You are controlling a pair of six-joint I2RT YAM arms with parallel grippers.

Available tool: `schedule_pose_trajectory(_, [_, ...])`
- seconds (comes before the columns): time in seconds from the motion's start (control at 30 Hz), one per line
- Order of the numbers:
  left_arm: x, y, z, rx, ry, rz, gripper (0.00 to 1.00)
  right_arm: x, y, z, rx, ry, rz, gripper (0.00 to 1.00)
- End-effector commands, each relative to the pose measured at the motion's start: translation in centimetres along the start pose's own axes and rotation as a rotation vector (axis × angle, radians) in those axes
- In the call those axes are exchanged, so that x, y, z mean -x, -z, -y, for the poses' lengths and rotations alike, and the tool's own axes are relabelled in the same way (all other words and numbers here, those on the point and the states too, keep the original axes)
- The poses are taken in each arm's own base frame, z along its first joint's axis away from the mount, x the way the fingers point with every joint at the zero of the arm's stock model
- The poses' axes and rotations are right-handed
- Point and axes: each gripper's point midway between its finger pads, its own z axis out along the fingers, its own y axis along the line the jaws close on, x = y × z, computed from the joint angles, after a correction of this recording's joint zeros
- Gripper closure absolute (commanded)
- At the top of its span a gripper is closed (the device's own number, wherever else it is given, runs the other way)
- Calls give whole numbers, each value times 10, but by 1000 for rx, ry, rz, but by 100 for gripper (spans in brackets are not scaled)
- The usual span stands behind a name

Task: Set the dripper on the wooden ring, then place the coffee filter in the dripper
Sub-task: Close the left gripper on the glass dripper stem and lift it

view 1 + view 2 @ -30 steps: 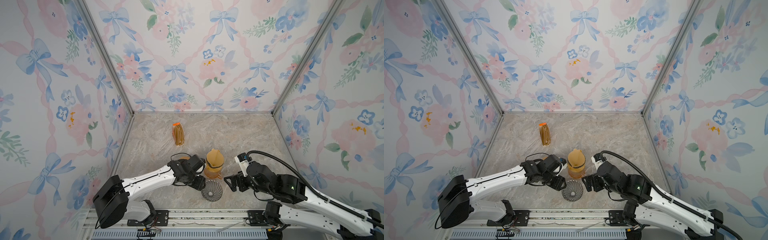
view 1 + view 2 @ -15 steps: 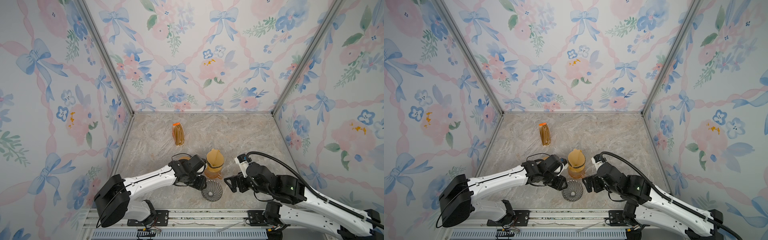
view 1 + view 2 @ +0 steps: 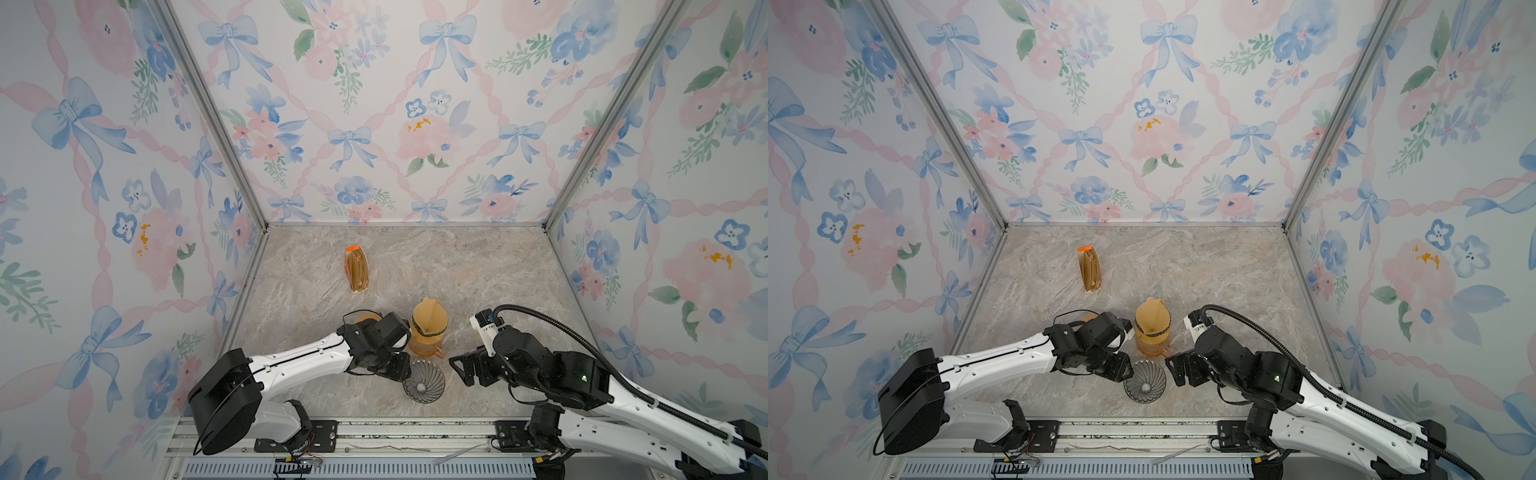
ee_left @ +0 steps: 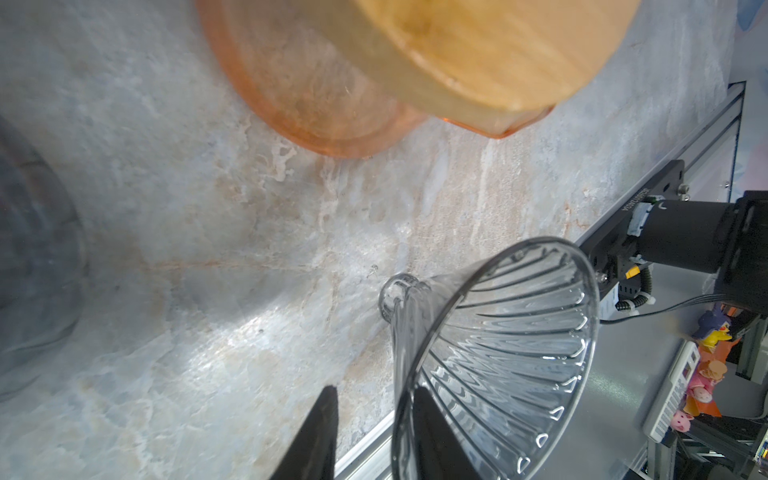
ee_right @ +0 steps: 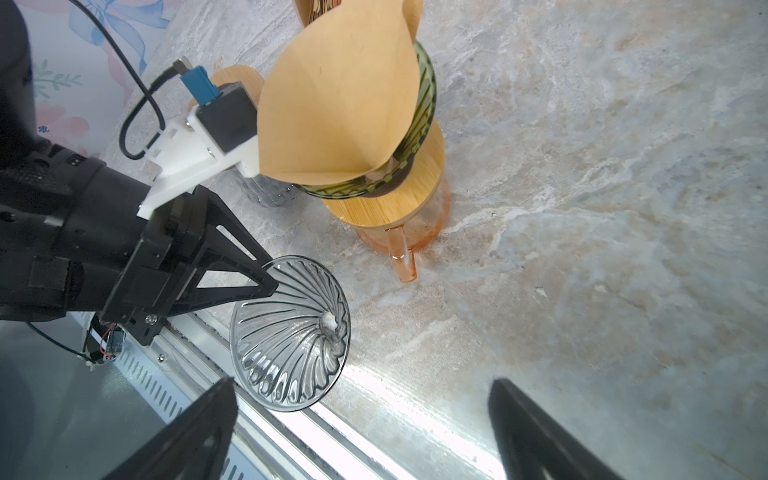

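A clear ribbed glass dripper (image 3: 424, 376) (image 3: 1145, 380) stands upright near the table's front edge. My left gripper (image 3: 405, 373) (image 4: 374, 390) straddles its rim (image 4: 399, 374), one finger inside the cone and one outside. A gap still shows between the outer finger and the glass. A brown paper coffee filter (image 3: 430, 316) (image 5: 336, 104) stands in a green ribbed holder on a wooden collar (image 4: 478, 54) atop an orange carafe (image 5: 415, 241). My right gripper (image 3: 457, 370) (image 5: 361, 382) hangs wide open and empty just right of the dripper (image 5: 291, 332).
A pack of brown filters (image 3: 356, 270) (image 3: 1090, 270) lies further back on the marble table. A grey glass jar with a wooden lid (image 3: 365, 319) (image 5: 239, 79) stands behind my left wrist. The metal front rail (image 3: 374, 428) runs close under the dripper.
My left jaws have narrowed around the dripper's rim. The dripper, the carafe and the right arm have stayed where they were.
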Motion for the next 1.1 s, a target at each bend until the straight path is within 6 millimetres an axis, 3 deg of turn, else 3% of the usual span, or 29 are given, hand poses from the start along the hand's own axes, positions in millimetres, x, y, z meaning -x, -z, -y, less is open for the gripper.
schedule_pose_trajectory(0.0, [-6,-5,1,-12,13,-16,68,-4,-1,0,4,16,-4,4])
schedule_pose_trajectory(0.7, [-11,-6,2,-31,19,-17,78,-4,-3,0,3,10,-2,4])
schedule_pose_trajectory(1.07, [-7,7,8,-59,4,30,87,-3,-4,0,3,9,2,4])
